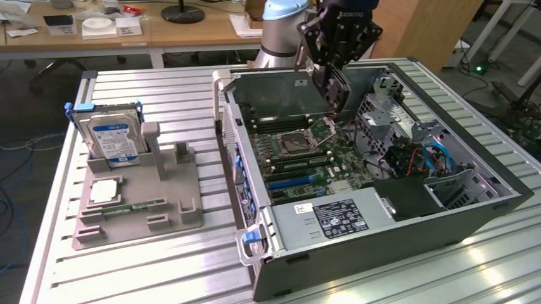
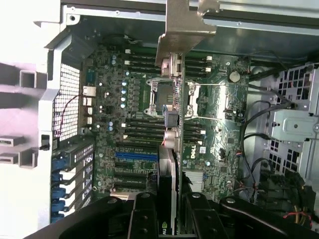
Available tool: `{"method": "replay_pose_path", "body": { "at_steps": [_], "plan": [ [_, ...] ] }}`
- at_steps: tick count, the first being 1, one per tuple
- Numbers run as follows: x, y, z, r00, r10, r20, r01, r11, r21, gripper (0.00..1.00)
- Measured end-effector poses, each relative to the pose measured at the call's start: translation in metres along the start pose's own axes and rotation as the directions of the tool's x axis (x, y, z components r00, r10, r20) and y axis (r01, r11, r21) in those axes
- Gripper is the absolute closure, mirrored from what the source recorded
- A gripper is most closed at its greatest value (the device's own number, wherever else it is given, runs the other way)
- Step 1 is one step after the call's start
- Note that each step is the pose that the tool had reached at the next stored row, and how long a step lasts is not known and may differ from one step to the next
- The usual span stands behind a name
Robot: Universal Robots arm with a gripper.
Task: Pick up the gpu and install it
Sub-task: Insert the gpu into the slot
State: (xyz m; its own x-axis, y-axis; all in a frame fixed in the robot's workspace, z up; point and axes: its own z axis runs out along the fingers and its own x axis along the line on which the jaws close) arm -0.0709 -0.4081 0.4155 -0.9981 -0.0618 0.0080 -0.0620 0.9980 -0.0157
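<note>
The pincer (image 1: 330, 63) is clamped on the gpu (image 1: 334, 95), which hangs on end from it above the open computer case (image 1: 381, 253). In the exterior view the card stands nearly upright over the back half of the case, its lower end in line with the processor socket (image 1: 298, 142) on the motherboard (image 1: 313, 164). Whether that end touches anything below cannot be told.

In the wrist view the pincer (image 2: 169, 221) shows as two black fingers (image 2: 143, 216) pressed against the two faces of the gpu (image 2: 167, 184). The card is seen edge-on, running away from the camera. Its silvery bracket (image 2: 182, 30) is at the far end, away from the pincer. Beneath it lies the green motherboard (image 2: 219, 124), with the processor socket (image 2: 155, 97) just beside the card's line. A blue slot (image 2: 134, 155) and several black slots lie to one side of the card.

The case lies on its side on the ribbed metal worktop (image 1: 152, 272), its power supply (image 1: 338, 218) at the near end. On the exterior view's left, well apart from the case, a grey holder (image 1: 173, 212) sits on the worktop. In it a hard drive (image 1: 114, 139) with a blue label stands upright, and a memory stick (image 1: 135, 206) stands on its long edge.
</note>
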Motion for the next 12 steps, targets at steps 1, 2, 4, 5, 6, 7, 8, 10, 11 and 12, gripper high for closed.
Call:
{"method": "replay_pose_path", "body": {
  "at_steps": [1, 2, 4, 5, 6, 7, 8, 10, 11, 12],
  "plan": [
    [0.0, 0.0, 0.0, 0.9999, -0.012, 0.0002, 0.012, 0.9999, 0.0001, 0.73],
    [0.0001, 0.0, 0.0, 0.9997, -0.023, 0.0004, 0.023, 0.9997, 0.0002, 0.73],
    [0.0001, -0.0001, 0.0, 0.9989, -0.047, 0.0007, 0.047, 0.9989, 0.0004, 0.73],
    [0.0001, -0.0001, 0.0, 0.9983, -0.059, 0.0009, 0.059, 0.9983, 0.0005, 0.73],
    [0.0001, -0.0002, 0.0, 0.9975, -0.07, 0.0011, 0.07, 0.9975, 0.0006, 0.73],
    [0.0001, -0.0003, 0.0, 0.9968, -0.081, 0.0013, 0.081, 0.9968, 0.0007, 0.73],
    [0.0001, -0.0004, 0.0, 0.9959, -0.091, 0.0014, 0.091, 0.9959, 0.0007, 0.73],
    [0.0001, -0.0005, 0.0, 0.9936, -0.113, 0.0017, 0.113, 0.9936, 0.001, 0.73],
    [0.0001, -0.0005, 0.0, 0.9921, -0.125, 0.0019, 0.125, 0.9921, 0.0012, 0.73],
    [0.0001, -0.0005, 0.0, 0.9906, -0.137, 0.0021, 0.137, 0.9906, 0.0013, 0.73]
  ]
}}
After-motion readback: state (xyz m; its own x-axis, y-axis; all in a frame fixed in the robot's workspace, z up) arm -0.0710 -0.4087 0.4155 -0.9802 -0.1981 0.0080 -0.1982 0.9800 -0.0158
